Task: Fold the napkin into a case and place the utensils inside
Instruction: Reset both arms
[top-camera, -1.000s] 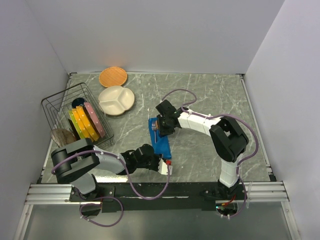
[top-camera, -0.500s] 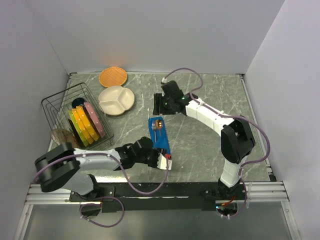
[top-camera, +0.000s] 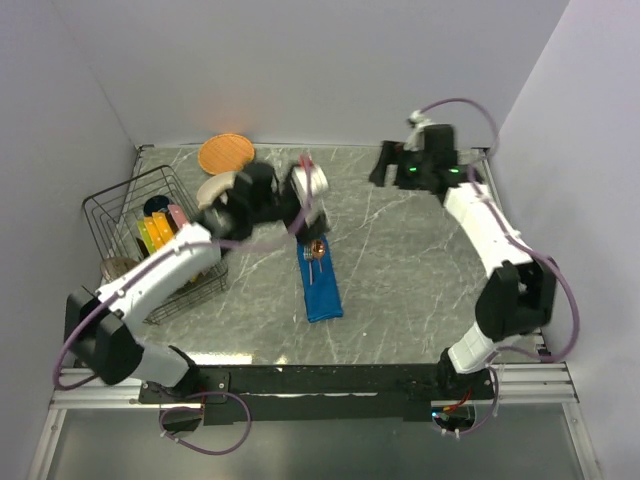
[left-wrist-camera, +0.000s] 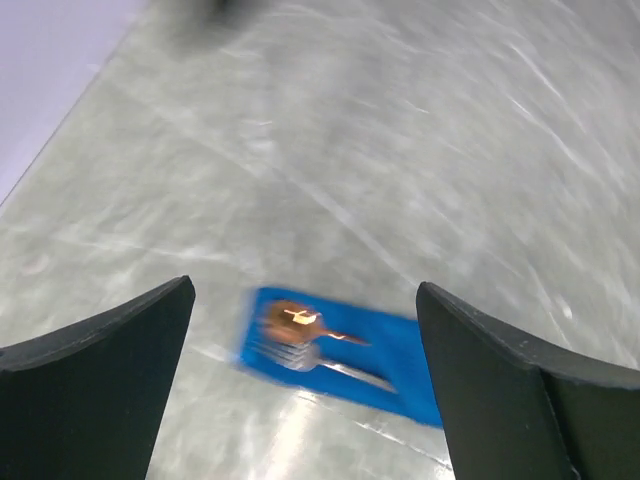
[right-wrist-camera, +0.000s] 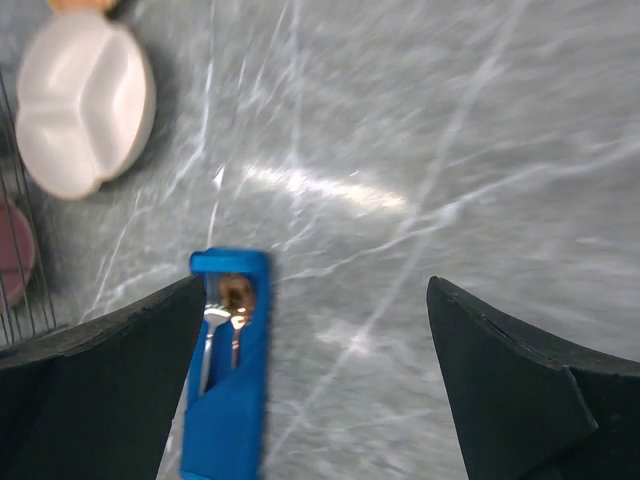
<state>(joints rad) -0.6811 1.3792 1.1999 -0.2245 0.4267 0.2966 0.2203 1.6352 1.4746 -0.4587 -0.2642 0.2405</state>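
Note:
The napkin (top-camera: 320, 285) lies folded as a narrow bright blue case in the middle of the table, long axis running front to back. The utensils (top-camera: 314, 250), a brown spoon and a silver fork, are tucked into its far end with their heads showing. The left wrist view shows the case (left-wrist-camera: 400, 365) and the utensils (left-wrist-camera: 295, 335) below my open left gripper (left-wrist-camera: 305, 290). My left gripper (top-camera: 303, 190) hangs above the table just beyond the case's far end, holding nothing. My right gripper (top-camera: 385, 166) is raised at the back right, open and empty. Its camera looks down on the case (right-wrist-camera: 230, 420) and utensils (right-wrist-camera: 225, 310), with the gripper (right-wrist-camera: 315, 283) well above them.
A wire rack (top-camera: 120, 205) holding several colourful plates stands at the left. Behind it are a white divided plate (top-camera: 212, 190), partly hidden by my left arm, and an orange plate (top-camera: 225, 152). The white plate (right-wrist-camera: 85, 105) also shows in the right wrist view. Walls enclose the table.
Both grippers have opened and lifted away from the case. The left arm swung from the front edge up and back over the table; the right arm drew back to the far right.

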